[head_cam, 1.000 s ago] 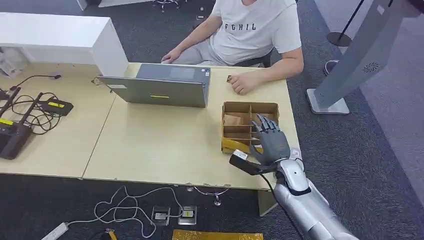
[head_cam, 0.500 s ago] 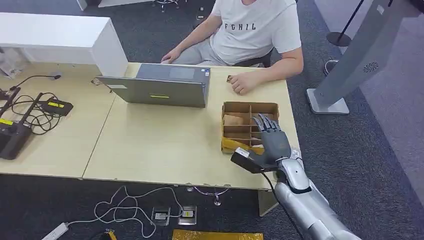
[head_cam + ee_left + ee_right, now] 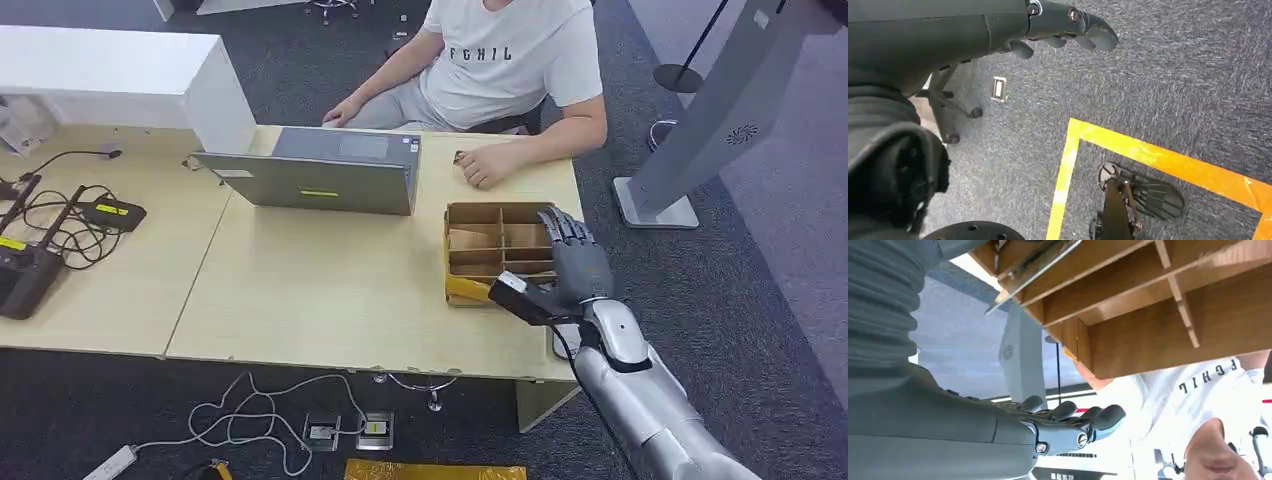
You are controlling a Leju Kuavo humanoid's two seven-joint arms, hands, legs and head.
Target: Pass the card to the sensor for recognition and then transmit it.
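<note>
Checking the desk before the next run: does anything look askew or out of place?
Mostly tidy. A yellow item sticks out tilted from the near edge of the divided cardboard tray, beside the right robot hand. Cables lie tangled at the far left.

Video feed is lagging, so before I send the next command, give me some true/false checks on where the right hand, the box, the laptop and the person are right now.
1. The right hand is over the right side of the divided cardboard box. True.
2. The box stands on the floor. False: it sits on the wooden table, near its right end.
3. The laptop lies left of the box. True.
4. The person is holding the box with both hands. False: one hand rests on the table beyond the box, apart from it.
5. The left hand hangs over carpet with a yellow floor line. True.
</note>
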